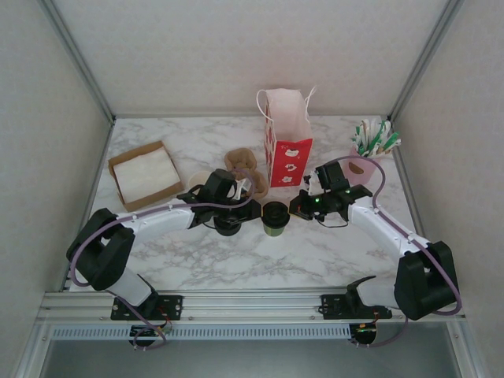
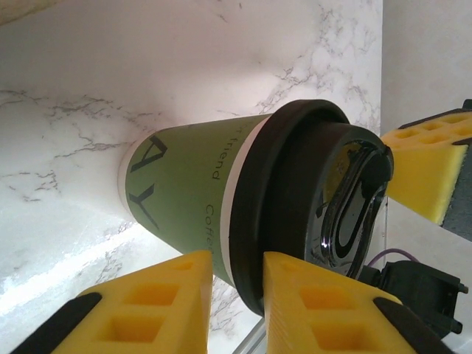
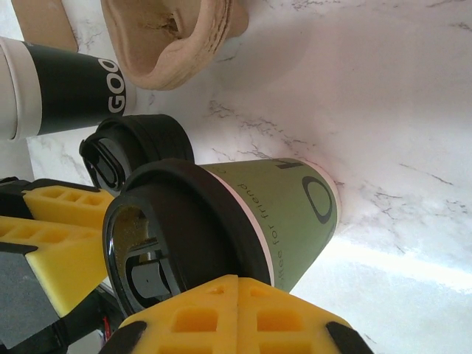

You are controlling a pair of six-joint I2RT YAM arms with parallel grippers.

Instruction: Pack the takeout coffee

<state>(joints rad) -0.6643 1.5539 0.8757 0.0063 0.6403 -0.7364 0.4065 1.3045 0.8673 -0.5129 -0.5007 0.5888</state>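
Observation:
The takeout coffee (image 1: 275,218) stands upright mid-table, an olive-green paper cup (image 2: 188,188) under a black lid (image 2: 295,199). My left gripper (image 1: 257,209) comes at it from the left. Its yellow fingers (image 2: 151,306) stand a narrow gap apart, part open at the lid's left edge, not gripping the rim. My right gripper (image 1: 295,207) is on the cup's right. Its two pads (image 3: 199,317) are pressed together with nothing between, their tips right at the lid's edge (image 3: 184,221).
A second black lid (image 1: 228,227) sits just left of the cup. Behind stand a red-and-white paper bag (image 1: 285,150), a brown pulp carrier (image 1: 240,161), a black-and-white cup stack (image 3: 66,88), a cardboard tray of napkins (image 1: 144,175) and a pink holder of stirrers (image 1: 372,142).

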